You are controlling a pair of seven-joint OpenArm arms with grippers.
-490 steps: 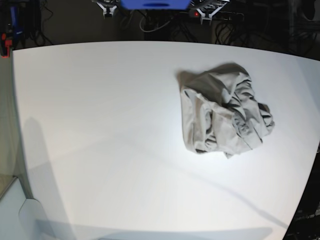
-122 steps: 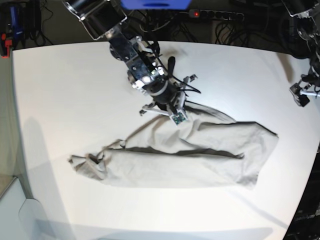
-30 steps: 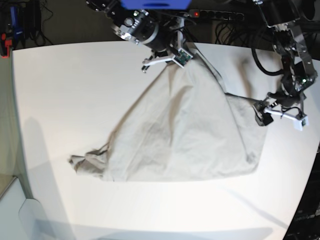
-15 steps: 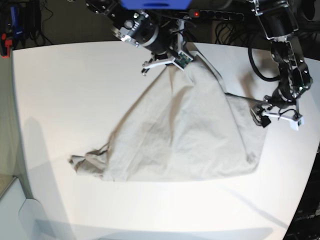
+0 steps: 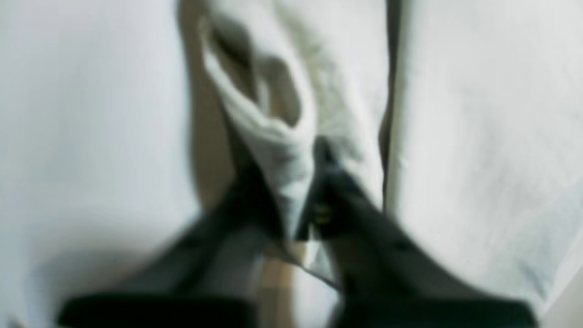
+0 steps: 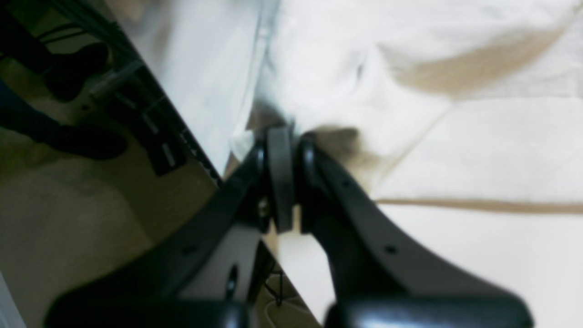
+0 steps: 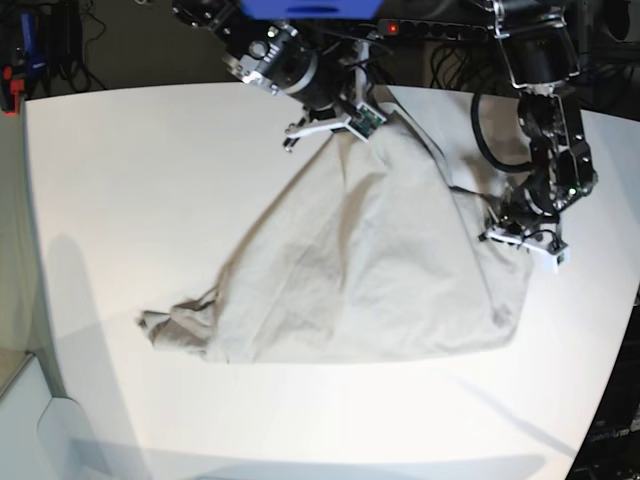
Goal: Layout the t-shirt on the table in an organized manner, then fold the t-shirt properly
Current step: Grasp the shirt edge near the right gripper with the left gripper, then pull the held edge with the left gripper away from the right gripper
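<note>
While you are watching the left wrist view, your left hand [image 5: 300,214] is pinching a bunched fold of the plain grey-beige cotton t-shirt [image 5: 268,132]. Through the right wrist view, your right hand [image 6: 282,182] is gripping its edge. From the base view, the shirt is lying fanned across the white matte counter [image 7: 150,190].

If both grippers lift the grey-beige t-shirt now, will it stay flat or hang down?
The plain grey-beige cotton t-shirt will probably sag between the right gripper and the left gripper, since it already drapes in soft folds. It looks light, and its bunched end would likely drag across the white table.
</note>
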